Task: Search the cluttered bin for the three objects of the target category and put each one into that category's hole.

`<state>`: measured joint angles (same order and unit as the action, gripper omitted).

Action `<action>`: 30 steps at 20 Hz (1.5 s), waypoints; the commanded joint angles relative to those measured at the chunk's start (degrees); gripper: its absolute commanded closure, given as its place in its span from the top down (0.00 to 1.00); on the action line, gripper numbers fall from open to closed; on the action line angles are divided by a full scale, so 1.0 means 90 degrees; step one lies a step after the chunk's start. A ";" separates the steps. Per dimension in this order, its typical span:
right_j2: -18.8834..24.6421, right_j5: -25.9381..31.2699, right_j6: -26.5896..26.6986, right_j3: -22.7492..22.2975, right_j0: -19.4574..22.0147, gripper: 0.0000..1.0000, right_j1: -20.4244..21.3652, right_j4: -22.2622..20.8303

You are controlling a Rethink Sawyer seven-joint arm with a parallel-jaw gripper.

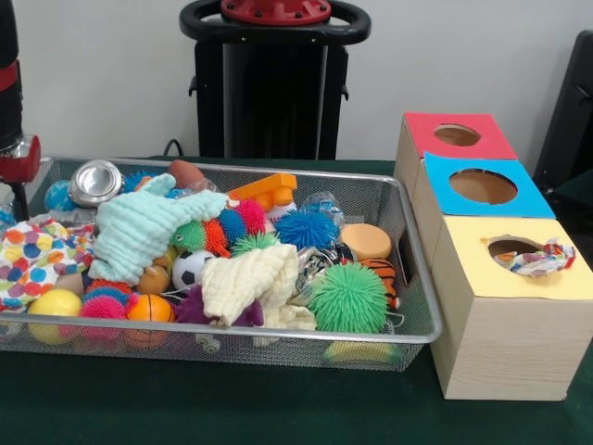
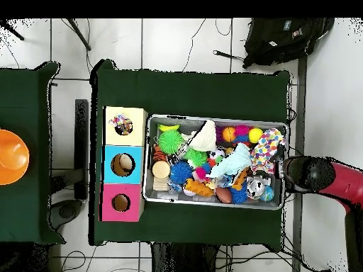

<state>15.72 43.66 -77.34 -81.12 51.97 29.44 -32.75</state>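
One green table carries one wire bin heaped with toys and cloths, and beside it one wooden box with three holes: red, blue and yellow. One patterned cloth hangs out of the yellow hole. In the bin lie three more cloths: mint, cream and dotted. The gripper sits at the bin's end; whether it is open or closed cannot be told.

Wire bin full of toys, mint cloth on top, wooden box just beside it, spotted cloth in its yellow hole
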 commanded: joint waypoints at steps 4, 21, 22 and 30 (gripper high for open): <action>0.1005 0.0847 0.0088 -0.0918 -0.0642 1.00 0.0888 0.0990; 0.0848 0.0991 0.0496 -0.0666 -0.0777 1.00 0.0714 0.1081; 0.0871 0.1043 0.0528 -0.0631 -0.0759 1.00 0.0708 0.1106; 0.1015 0.1525 0.1027 0.0584 -0.0701 1.00 -0.0126 0.1033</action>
<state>20.31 49.73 -77.34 -81.01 44.60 34.85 -24.17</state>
